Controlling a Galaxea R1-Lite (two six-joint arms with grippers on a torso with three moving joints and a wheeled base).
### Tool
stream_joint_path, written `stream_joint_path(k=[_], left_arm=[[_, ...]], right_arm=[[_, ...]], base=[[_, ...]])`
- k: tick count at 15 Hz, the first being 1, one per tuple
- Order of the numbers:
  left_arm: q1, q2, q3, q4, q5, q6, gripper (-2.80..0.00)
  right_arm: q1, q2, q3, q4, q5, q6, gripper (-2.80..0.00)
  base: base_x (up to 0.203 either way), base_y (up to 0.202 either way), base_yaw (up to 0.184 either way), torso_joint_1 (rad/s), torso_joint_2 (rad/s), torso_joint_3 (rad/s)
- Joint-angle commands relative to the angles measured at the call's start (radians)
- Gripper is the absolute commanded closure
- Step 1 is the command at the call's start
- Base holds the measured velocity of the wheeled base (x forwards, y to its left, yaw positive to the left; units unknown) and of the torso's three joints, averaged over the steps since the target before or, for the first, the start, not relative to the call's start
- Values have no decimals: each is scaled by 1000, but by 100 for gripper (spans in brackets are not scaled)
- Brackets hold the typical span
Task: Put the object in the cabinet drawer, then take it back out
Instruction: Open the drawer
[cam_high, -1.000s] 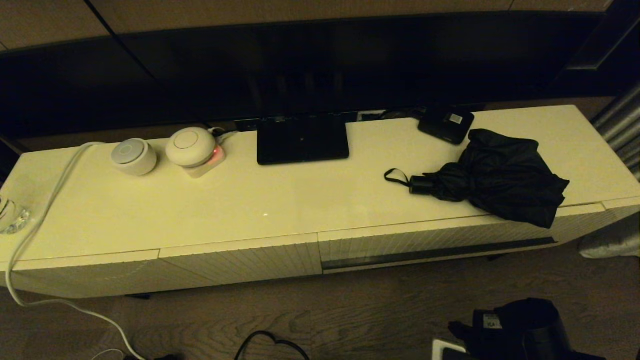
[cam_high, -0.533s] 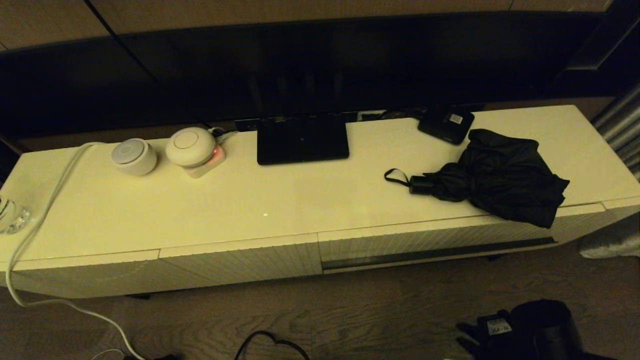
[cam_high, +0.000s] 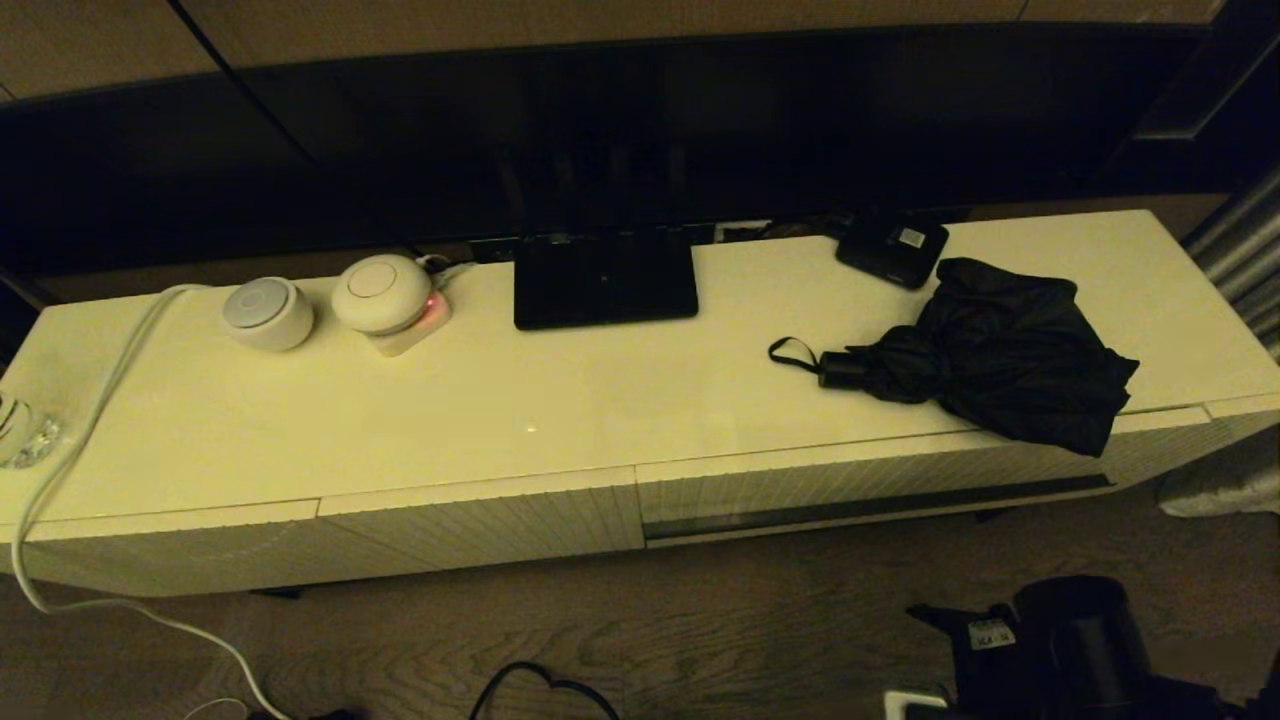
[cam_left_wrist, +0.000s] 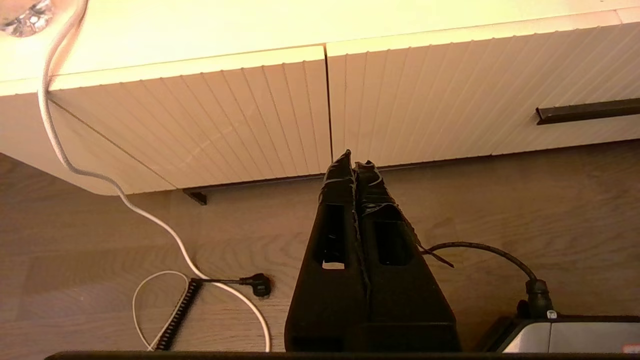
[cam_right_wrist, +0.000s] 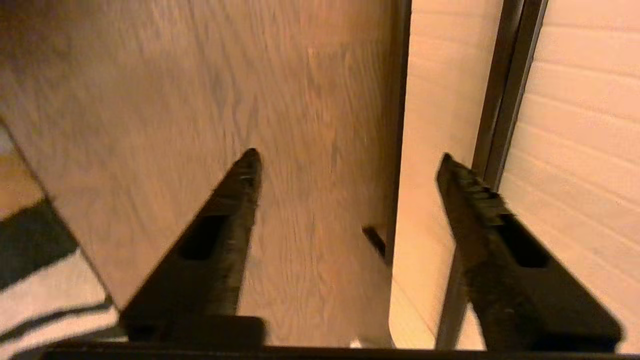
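The black folding umbrella (cam_high: 1000, 360) lies on the cream cabinet top (cam_high: 600, 400) at the right, its handle and strap loop (cam_high: 795, 352) pointing left and its fabric hanging over the front edge. Below it the ribbed cabinet drawer (cam_high: 860, 485) is closed, with its long dark handle slot (cam_high: 870, 507). My right arm (cam_high: 1070, 640) is low over the floor in front of the drawer. The right gripper (cam_right_wrist: 347, 157) is open and empty, one fingertip close to the handle slot (cam_right_wrist: 505, 85). The left gripper (cam_left_wrist: 354, 162) is shut and empty, low before the cabinet and left of the slot (cam_left_wrist: 587, 111).
A flat black stand (cam_high: 605, 280) and a small black box with a white label (cam_high: 892, 245) sit at the back. Two round white devices (cam_high: 267, 312) and a white cable (cam_high: 90, 420) are at the left. A shorter ribbed front (cam_high: 480, 520) adjoins the drawer. Cables (cam_left_wrist: 220, 282) lie on the wooden floor.
My right arm has shifted slightly at the bottom right, in front of the drawer. The umbrella and the drawer have not moved.
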Motion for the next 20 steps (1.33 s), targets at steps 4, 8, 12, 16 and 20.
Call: stream_joint_path(k=[4,8,12,16,20], left_arm=[[0,0,3,0,1,0,0],[0,0,3,0,1,0,0],[0,0,3,0,1,0,0],[0,0,3,0,1,0,0],[0,0,3,0,1,0,0]], right_arm=[[-40,95,-79,-14,39,-3,-280],[-75,127,-143,-11,74,-7,-280],[-99,122,-189,-3,118,-51,-280],[-105,130,-213,15,133,-56,-280],[-112,154,-228,41,133,-63,-280]], base=[[0,0,0,0,0,0],[0,0,0,0,0,0],[0,0,0,0,0,0],[0,0,0,0,0,0],[0,0,0,0,0,0]])
